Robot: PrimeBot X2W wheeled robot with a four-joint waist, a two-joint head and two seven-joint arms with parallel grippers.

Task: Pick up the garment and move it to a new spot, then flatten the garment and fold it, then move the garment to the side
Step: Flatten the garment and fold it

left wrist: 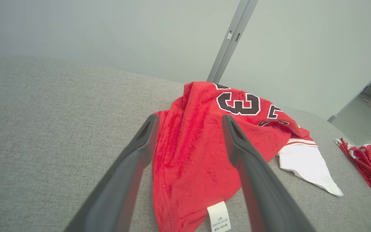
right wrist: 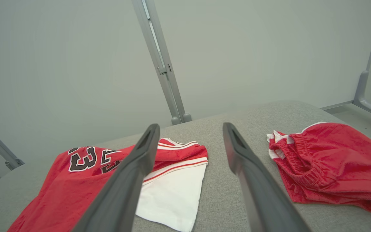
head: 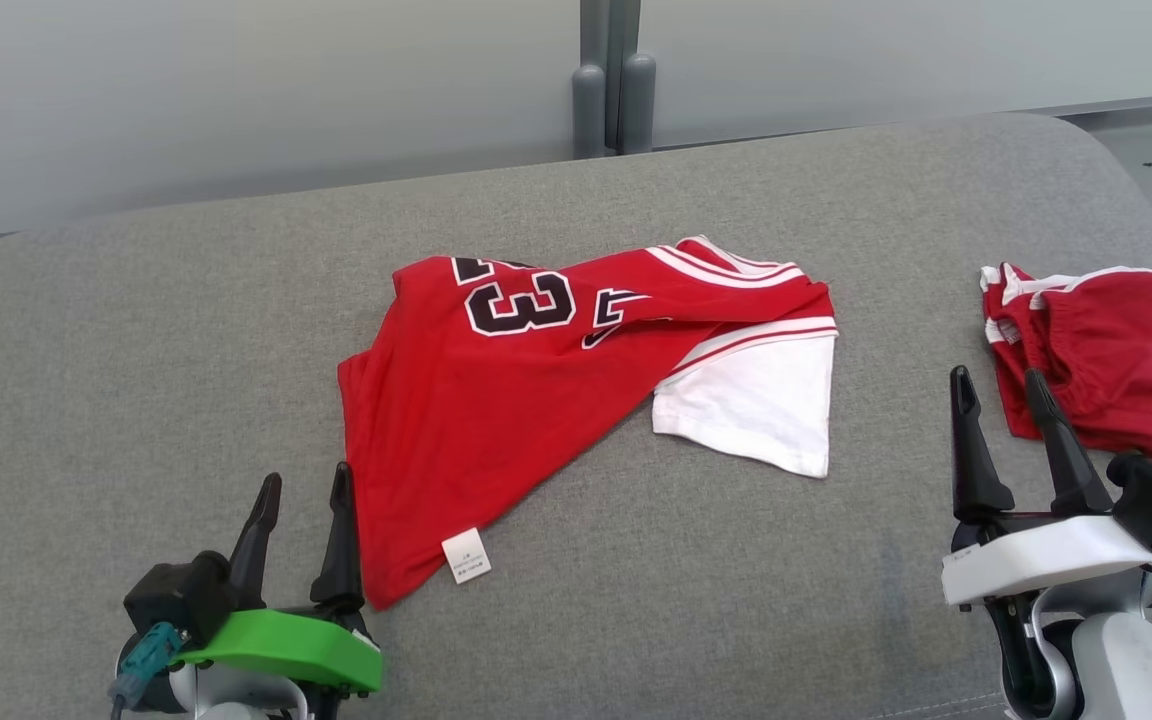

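Left gripper [head: 306,475], spread and empty, sits at the 7 o'clock corner of the shirt [head: 496,400], likely placed for your flattening pull; right gripper [head: 996,374], also spread, idles at 3 o'clock.

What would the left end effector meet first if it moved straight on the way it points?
That can't be told for sure; the red jersey shows between the left end effector's open fingers, but its height above the cloth is unclear, and so is whether it would pass over the jersey.

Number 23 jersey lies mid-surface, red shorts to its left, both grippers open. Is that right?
No. The red shorts lie to the right of the jersey, as the head view shows. Left gripper and right gripper are open, as stated.
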